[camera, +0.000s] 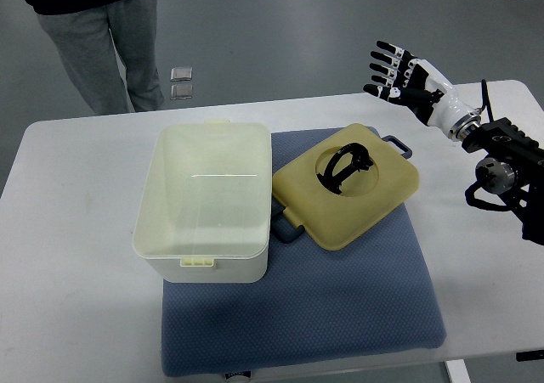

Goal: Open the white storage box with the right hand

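Observation:
The white storage box [206, 200] stands open on the left part of a blue-grey mat [340, 298], its inside bare. Its cream lid [347, 194] lies flat on the mat to the right of the box, touching the box's right side, with a black folding handle [344, 164] in a round recess and grey latches at its edges. My right hand [393, 70] is raised above the table's far right edge, fingers spread, holding nothing, well clear of the lid. The left arm is out of view.
The white table [68, 256] carries the mat and box. A person in grey trousers [106, 43] stands beyond the table's far left corner. Two small clear squares [180, 83] lie on the floor behind the table.

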